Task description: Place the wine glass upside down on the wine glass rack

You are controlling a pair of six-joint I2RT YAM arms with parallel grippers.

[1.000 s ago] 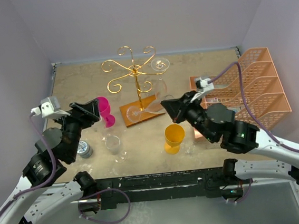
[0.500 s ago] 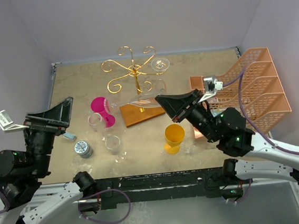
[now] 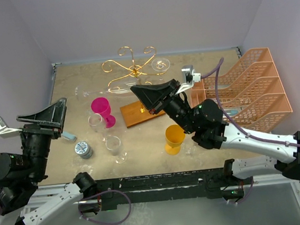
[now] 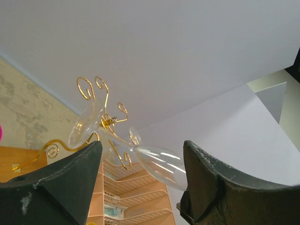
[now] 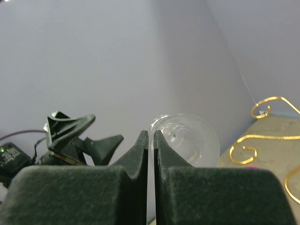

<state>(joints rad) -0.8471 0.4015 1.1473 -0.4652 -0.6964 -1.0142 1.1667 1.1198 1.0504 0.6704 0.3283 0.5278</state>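
1. The right gripper [image 5: 150, 137] is pinched almost shut on the rim of the wine glass [image 5: 187, 138]. The bowl sticks out just past the fingertips.
2. From above, that glass lies on its side in the air with its foot pointing left. It hangs in front of the curled arms of the wine glass rack [image 3: 132, 67], above the gap between the wooden base [image 3: 138, 113] and the pink goblet [image 3: 101, 106]. Whether the glass touches the gold wire cannot be told.
3. The rack stands at the back middle of the table [image 3: 67, 83], its post rising from the brown base. A second clear glass [image 3: 160, 65] sits at the rack's right-hand arm.
4. The left gripper [image 4: 141, 146] has its fingers spread wide with nothing between them. It is raised off the table at the left side, well apart from the held glass.
5. In front of the pink goblet stand two clear tumblers [image 3: 95, 122], one behind the other, and a small tin [image 3: 83, 149] lies to their left.
6. A yellow goblet [image 3: 174, 136] stands below the right arm, near the front edge.
7. A salmon-pink tiered organizer [image 3: 254, 89] fills the right side of the table.
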